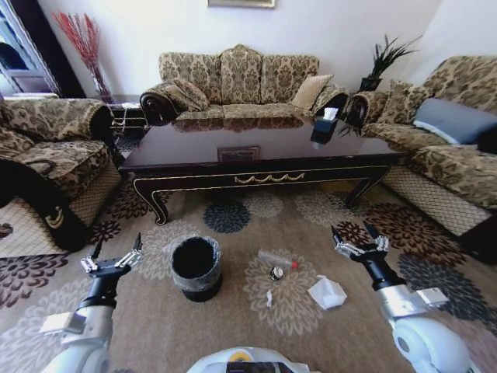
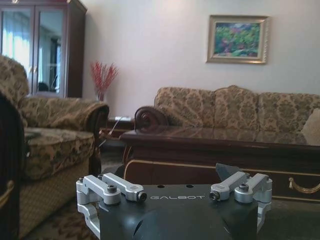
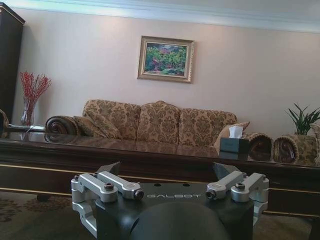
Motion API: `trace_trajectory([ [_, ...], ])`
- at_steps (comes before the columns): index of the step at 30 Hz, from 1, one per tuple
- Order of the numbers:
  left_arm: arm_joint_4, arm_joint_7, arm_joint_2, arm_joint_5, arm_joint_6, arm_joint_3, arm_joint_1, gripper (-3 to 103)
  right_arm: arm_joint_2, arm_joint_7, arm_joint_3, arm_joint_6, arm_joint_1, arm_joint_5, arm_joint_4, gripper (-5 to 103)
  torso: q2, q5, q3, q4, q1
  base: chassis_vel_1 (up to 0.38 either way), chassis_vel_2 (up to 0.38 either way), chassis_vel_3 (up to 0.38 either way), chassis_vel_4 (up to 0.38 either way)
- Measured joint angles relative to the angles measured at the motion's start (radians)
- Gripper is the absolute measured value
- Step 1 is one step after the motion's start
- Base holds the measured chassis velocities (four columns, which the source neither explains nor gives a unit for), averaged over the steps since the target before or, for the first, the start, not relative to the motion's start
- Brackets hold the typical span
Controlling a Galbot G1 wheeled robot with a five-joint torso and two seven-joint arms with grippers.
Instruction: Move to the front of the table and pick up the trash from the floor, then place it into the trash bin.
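Table faced. Trash lies on floor beside bin. Both grippers, left and right, held raised, fingers apart, nothing gripped: judged pre-pick posture.

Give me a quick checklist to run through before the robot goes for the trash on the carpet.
1. Robot faces the coffee table front: ok.
2. Left claw open and holding nothing, raised over the carpet left of the trash bin: ok.
3. Right claw open and holding nothing, raised right of the litter: ok.
4. Litter in view between the arms: clear bottle with red cap, small dark cap, white scrap, white paper wad: ok.
5. Bin upright, mouth open, bag lined: ok.
6. Trash already in the bin: cannot tell, its inside is dark.
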Motion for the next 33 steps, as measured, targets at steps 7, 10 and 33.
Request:
trace_trajectory([
  [7,-0.018,-0.147,0.122,-0.227,0.227,-0.003,-0.096,100,0.007,0.004,-0.004,0.007,-0.007,-0.013,-0.005,100,0.0,-0.0001,0.0,0.0003,0.0,0.0,0.0,0.0,0.0],
  [10,-0.014,-0.224,0.203,-0.339,0.377,0.012,-0.138,100,0.014,0.002,-0.006,0.011,-0.009,-0.019,-0.006,100,0.0,-0.0001,0.0,0.0002,0.0,0.0,0.0,0.0,0.0],
  [33,0.275,-0.338,0.337,-0.41,0.62,0.209,-0.301,100,0.043,-0.005,-0.035,0.055,0.013,-0.061,-0.132,100,0.0,0.0001,0.001,0.0003,0.001,0.0,0.0,0.0,0.0],
])
